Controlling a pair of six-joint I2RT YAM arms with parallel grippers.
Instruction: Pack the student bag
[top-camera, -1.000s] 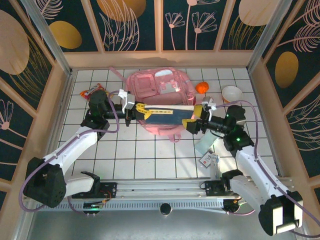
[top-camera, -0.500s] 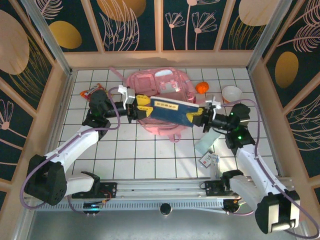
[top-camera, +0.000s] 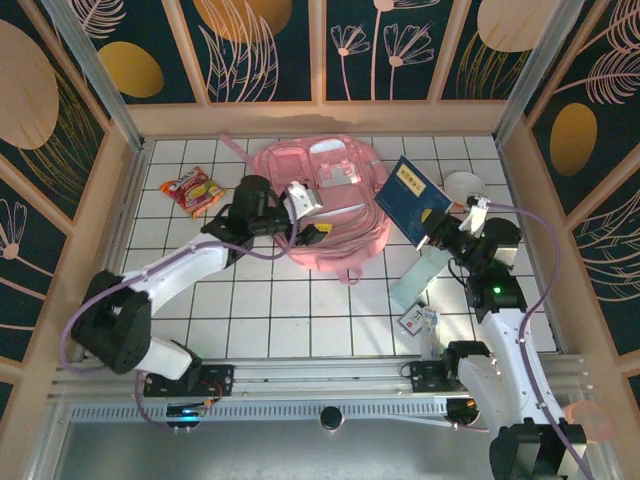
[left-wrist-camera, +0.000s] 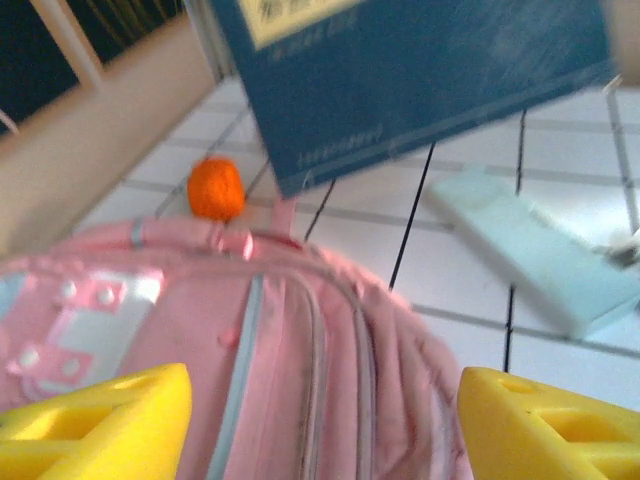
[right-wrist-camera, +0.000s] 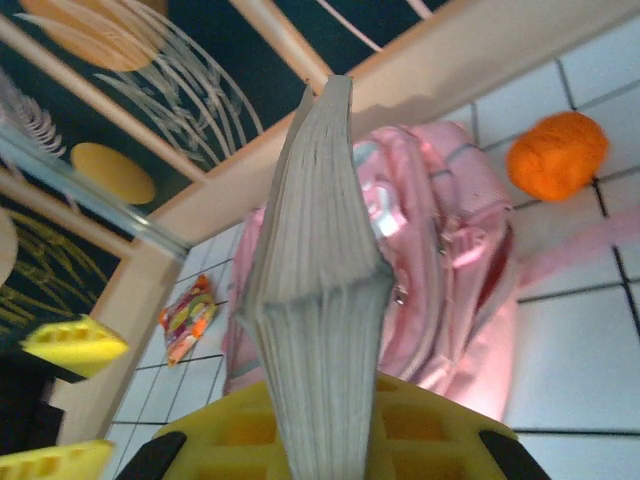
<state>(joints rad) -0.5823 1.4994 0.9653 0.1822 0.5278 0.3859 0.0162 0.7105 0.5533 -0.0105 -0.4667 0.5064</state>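
The student bag (top-camera: 330, 190), a big pink backpack, lies flat at the back middle of the table. My left gripper (top-camera: 316, 222) hovers over its front, open; in the left wrist view the yellow fingers (left-wrist-camera: 100, 420) stand wide apart with only pink bag fabric (left-wrist-camera: 300, 340) between them. My right gripper (top-camera: 440, 232) is shut on a blue book (top-camera: 412, 200), held tilted up to the right of the bag. In the right wrist view the book's page edge (right-wrist-camera: 320, 270) rises from my right gripper (right-wrist-camera: 325, 440), with the bag (right-wrist-camera: 440, 250) behind.
A snack packet (top-camera: 193, 190) lies at the back left. A white bowl (top-camera: 465, 185) sits at the back right. A pale blue case (top-camera: 415, 280) and a small card (top-camera: 418, 318) lie near the right arm. An orange ball (left-wrist-camera: 215, 188) rests beside the bag's top.
The left gripper has let go of the book and swung over the bag. The right gripper has carried the book off the bag, up and to the right.
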